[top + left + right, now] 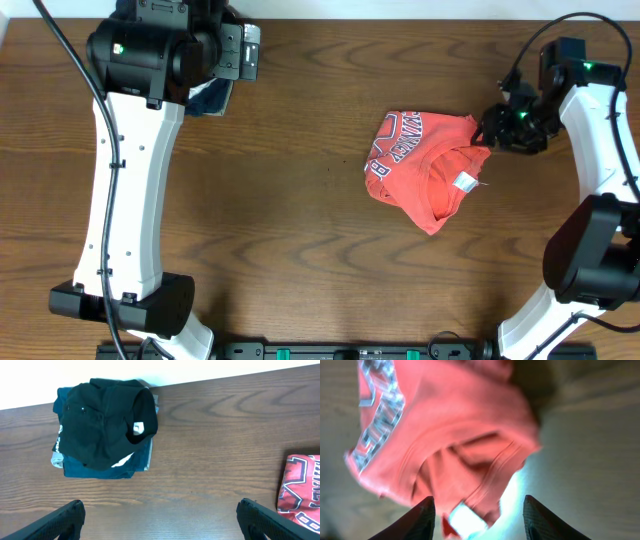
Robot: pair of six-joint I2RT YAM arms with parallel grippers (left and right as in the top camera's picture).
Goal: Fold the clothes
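Red-orange cotton, the T-shirt [425, 165] lies crumpled in a loose heap on the wooden table [290, 220], right of centre in the overhead view. White lettering [402, 140] shows along its left side and the white neck label [465, 181] is turned up near its right edge. The right gripper [492, 130] is at the shirt's upper right corner, touching the cloth or just over it; the overhead view does not show which. In the right wrist view its two fingers [422, 517] stand apart, with the collar and label blurred beyond them and nothing visibly pinched between them. The left gripper [160, 505] hangs well apart from the shirt, near the table's far edge on the left, jaws spread wide and empty. It is over bare wood just beside a stack of folded dark garments [105, 430], a black one on top of navy
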